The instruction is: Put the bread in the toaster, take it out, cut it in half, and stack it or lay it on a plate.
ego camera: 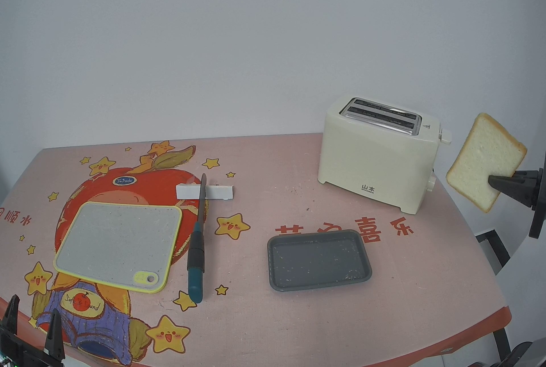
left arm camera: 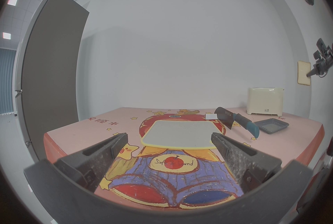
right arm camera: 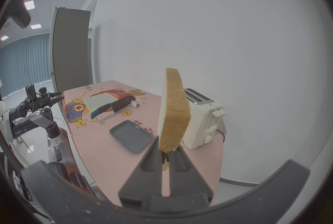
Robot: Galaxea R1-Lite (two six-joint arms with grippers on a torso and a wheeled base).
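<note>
The bread is held tilted in the air past the right edge of the table, beside the toaster. In the right wrist view its lower edge is seen clamped by the right gripper. In the left wrist view the left gripper is shown spread wide, before the cutting board.
</note>
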